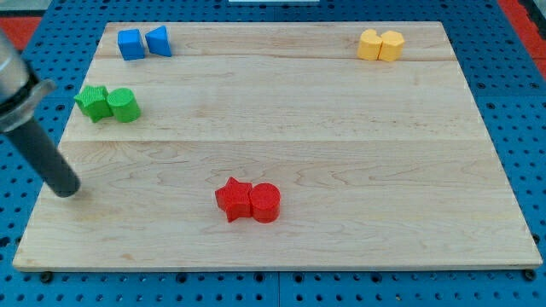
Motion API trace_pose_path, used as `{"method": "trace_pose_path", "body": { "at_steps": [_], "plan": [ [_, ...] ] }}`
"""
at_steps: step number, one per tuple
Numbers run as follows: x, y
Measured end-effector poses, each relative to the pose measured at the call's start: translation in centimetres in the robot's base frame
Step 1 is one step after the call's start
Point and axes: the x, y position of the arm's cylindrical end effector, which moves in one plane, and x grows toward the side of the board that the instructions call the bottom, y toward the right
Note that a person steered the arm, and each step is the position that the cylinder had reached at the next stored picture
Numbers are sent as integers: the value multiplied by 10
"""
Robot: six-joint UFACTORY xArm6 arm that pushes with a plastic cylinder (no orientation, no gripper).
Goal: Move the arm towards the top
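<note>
My tip (66, 191) rests on the wooden board (341, 128) near the view's left edge, below the green blocks and far left of the red ones. The rod slants up to the view's upper left. A green star block (92, 102) touches a green cylinder (123, 104) at the left. A red star block (232, 199) touches a red cylinder (265, 203) at bottom centre. A blue cube (130, 43) and a blue wedge-like block (159, 40) sit at top left. Two yellow blocks (380, 45) sit together at top right.
The board lies on a blue perforated table (520, 102). The board's left edge (51, 170) runs close to my tip.
</note>
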Motion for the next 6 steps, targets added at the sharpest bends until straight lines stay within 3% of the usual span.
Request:
{"method": "trace_pose_path", "body": {
  "at_steps": [2,3,4,6],
  "plan": [
    [-1,129],
    [-33,161],
    [-97,172],
    [-147,177]
  ]
}}
